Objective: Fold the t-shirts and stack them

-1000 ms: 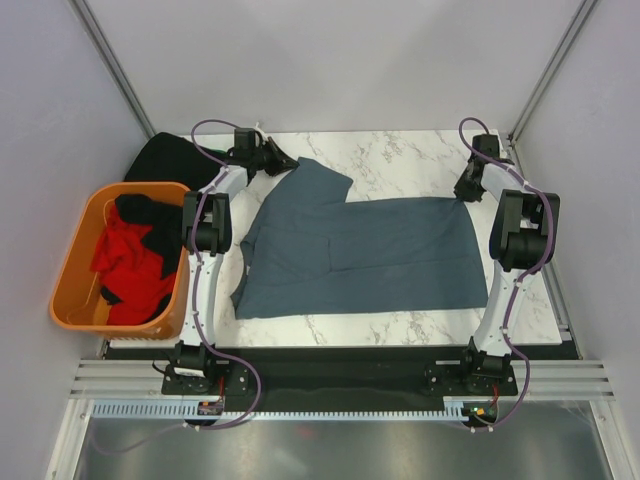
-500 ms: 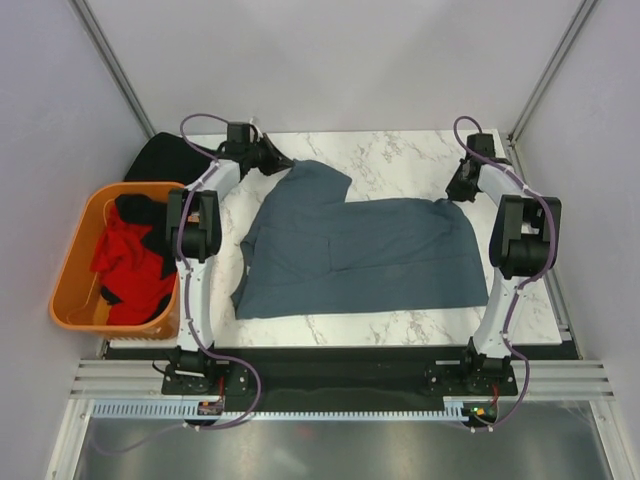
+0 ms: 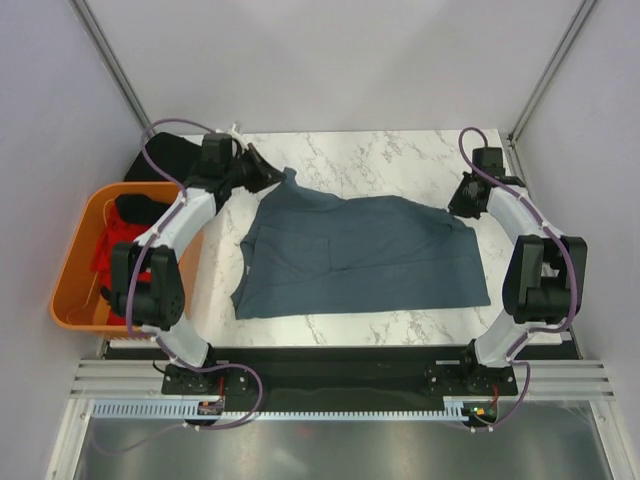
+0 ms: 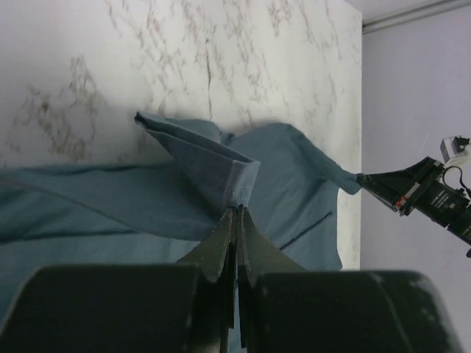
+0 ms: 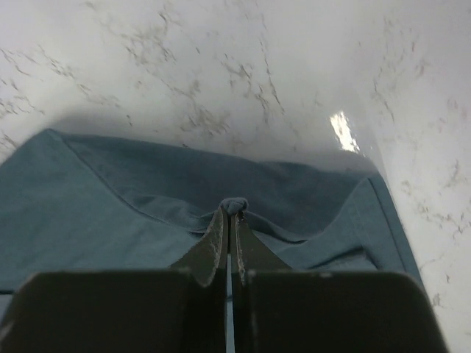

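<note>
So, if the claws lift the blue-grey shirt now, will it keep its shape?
Probably not: the blue-grey shirt puckers into soft folds where the left claw and right claw pinch it, so it should hang limp. It looks thin, likely light enough for two small pinches. The edge between them may sag.

Blue-grey t-shirt (image 3: 360, 255): matt soft cloth. Table (image 3: 400, 160): glossy smooth marble-look top. Basket (image 3: 72, 270): smooth orange plastic.

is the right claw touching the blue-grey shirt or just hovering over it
Touching. The right wrist view shows the right claw shut, with a small fold of the blue-grey t-shirt pinched between its tips.
</note>
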Tool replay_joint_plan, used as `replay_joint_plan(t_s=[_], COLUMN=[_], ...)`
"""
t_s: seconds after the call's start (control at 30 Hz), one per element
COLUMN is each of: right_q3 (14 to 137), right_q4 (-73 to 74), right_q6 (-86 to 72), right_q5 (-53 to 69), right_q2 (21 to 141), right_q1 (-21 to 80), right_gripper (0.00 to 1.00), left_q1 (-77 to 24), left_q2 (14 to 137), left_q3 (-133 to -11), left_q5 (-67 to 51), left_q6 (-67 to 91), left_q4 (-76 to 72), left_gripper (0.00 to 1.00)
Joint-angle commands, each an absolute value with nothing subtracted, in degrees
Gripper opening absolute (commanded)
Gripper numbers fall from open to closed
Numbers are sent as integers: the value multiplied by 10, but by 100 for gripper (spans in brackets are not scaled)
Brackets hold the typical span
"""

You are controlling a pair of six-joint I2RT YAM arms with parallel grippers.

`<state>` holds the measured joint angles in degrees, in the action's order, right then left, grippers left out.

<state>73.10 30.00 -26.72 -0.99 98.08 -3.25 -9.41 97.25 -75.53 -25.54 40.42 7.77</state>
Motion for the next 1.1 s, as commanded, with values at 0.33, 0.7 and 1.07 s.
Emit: replay_joint_plan(t_s=[0.33,0.7,1.07], right_q3=[631,622,578], right_q4=[306,306,295], right_q6=[-266,-284,-292], right_q5=[-54,-74,-72], right_q2=[904,876,867], right_q1=[-50,-109,-108], right_gripper=[0,0,0], left_q1=[-113,-120,-120], left_q2=[667,521,375], left_q3=[-501,-392,-312], left_q5=[-198,-164,-141], left_q6=[364,353,361], left_q4=[89,110,177], left_gripper=[2,2,2])
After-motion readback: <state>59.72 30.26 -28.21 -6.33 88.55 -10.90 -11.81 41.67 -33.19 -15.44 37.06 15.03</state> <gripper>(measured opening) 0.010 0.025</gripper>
